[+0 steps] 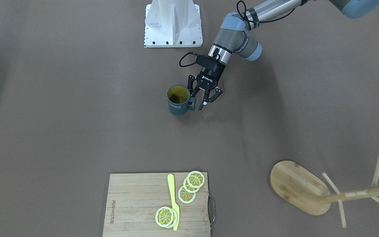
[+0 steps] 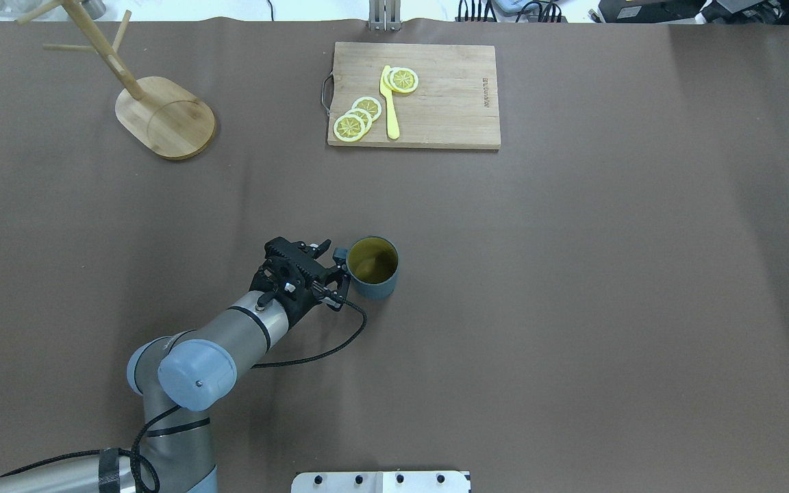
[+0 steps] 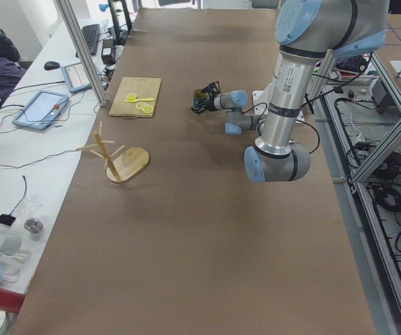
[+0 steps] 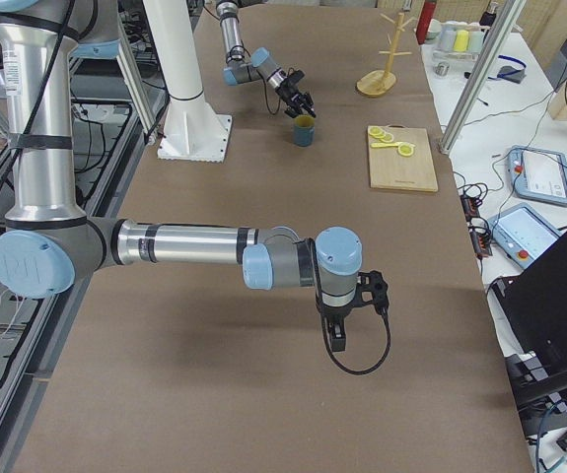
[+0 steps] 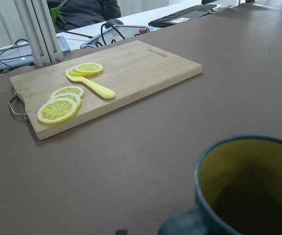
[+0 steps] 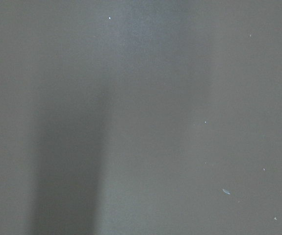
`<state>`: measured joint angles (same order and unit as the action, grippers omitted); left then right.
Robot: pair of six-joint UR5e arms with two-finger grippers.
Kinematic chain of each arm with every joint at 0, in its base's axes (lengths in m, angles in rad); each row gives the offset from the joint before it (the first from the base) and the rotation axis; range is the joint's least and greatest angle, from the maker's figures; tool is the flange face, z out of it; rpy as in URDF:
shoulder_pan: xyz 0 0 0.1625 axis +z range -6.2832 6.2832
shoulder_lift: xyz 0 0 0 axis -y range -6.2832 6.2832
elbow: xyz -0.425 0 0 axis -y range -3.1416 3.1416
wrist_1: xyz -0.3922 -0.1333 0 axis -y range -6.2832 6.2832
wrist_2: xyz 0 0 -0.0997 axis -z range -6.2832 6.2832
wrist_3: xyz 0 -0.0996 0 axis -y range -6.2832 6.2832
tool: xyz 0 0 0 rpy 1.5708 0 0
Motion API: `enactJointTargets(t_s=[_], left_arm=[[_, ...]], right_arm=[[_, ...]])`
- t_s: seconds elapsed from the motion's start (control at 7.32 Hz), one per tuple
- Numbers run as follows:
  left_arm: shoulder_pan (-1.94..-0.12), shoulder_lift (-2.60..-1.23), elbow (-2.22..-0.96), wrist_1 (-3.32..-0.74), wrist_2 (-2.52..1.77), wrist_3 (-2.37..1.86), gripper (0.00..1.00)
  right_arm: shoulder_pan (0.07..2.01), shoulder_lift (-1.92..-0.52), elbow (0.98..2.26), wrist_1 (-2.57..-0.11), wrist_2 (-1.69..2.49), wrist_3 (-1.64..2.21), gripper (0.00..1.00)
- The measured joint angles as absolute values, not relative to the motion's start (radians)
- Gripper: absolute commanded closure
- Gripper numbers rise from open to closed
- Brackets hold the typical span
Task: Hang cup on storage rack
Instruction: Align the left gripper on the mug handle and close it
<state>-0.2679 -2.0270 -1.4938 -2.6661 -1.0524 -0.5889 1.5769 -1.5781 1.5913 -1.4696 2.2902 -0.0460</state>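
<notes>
The dark slate-blue cup (image 1: pixel 178 102) with a yellow-green inside stands upright on the brown table, with "HOME" on its side. Its handle (image 1: pixel 192 104) points toward my left gripper (image 1: pixel 197 101), which is closing, its fingers on either side of the handle. The overhead view shows the same left gripper (image 2: pixel 335 263) beside the cup (image 2: pixel 374 268). In the left wrist view the cup (image 5: pixel 248 191) fills the lower right. The bamboo storage rack (image 1: pixel 296 189) stands far off at the table's left side (image 2: pixel 165 116). My right gripper (image 4: pixel 334 335) shows only in the exterior right view; I cannot tell its state.
A slatted cutting board (image 2: pixel 435 96) with lemon slices (image 2: pixel 357 120) and a yellow knife (image 2: pixel 389 103) lies at the far edge. The white robot base plate (image 1: pixel 173 23) sits behind the cup. Tablets and bottles lie on the side bench (image 3: pixel 40 108).
</notes>
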Motion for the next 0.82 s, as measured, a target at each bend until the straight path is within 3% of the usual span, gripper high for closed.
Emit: enactJointTargets(t_s=[0.27,0.41,0.82], left_arm=[[-0.268,-2.028,-1.493,-2.667,-1.056,-0.589,0.93],[-0.269,-2.028,-1.493,-2.668,-1.058,-0.590,1.00],[-0.286,-2.029,-1.496,-2.680,-1.079,-0.601,1.00]], right_arm=[[1.577,-1.576,1.588,-1.470,2.290,-0.046,0.00],[1.577,-1.576,1.588,-1.470,2.290,-0.046,0.00],[1.577,-1.575,1.589,-1.470,2.290,-0.046,0.00]])
